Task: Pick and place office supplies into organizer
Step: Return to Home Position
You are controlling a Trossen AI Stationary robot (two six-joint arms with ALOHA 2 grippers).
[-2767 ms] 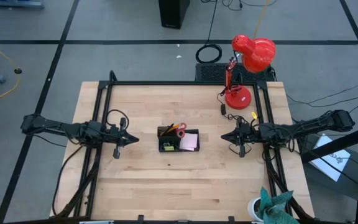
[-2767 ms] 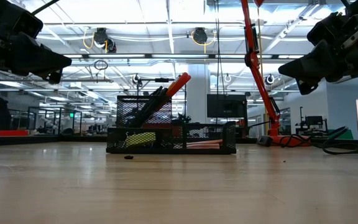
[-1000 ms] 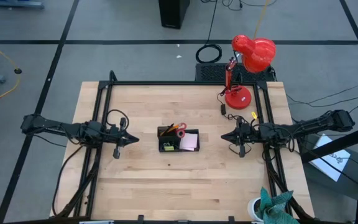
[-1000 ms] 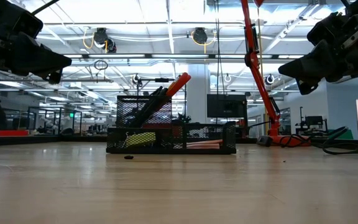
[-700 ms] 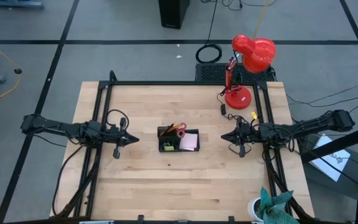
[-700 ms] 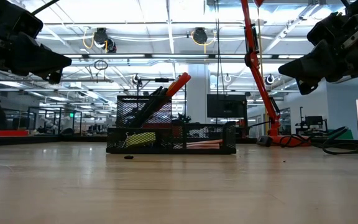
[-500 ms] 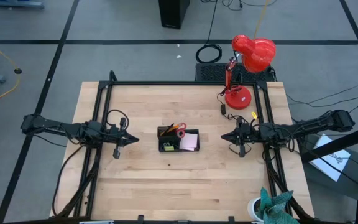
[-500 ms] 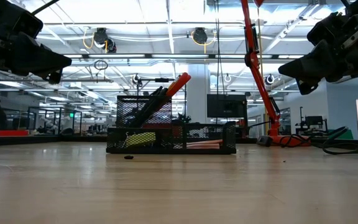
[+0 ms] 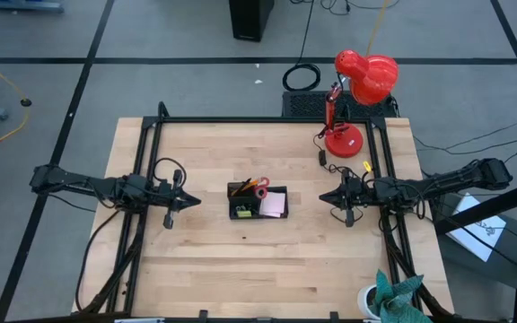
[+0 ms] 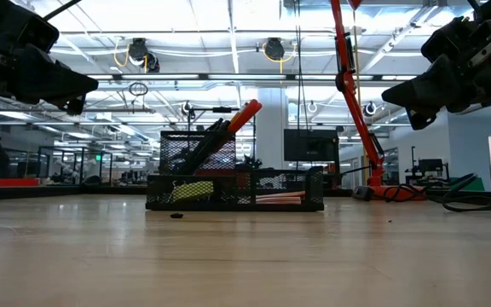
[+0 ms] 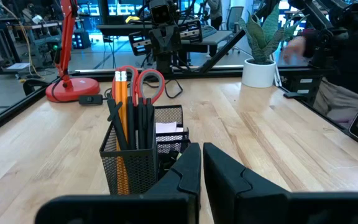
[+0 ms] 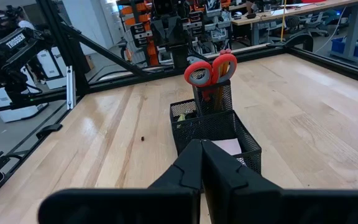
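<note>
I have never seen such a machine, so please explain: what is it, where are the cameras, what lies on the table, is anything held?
It is a robot with two dark arms at a wooden table. One camera looks down from above, one sits at table height, and one rides on each wrist. The left pincer and the right pincer are shut, empty, apart from the black mesh organizer between them. Inside it are red scissors, pencils, pens and a pink pad. A red lamp stands at a table corner.
</note>
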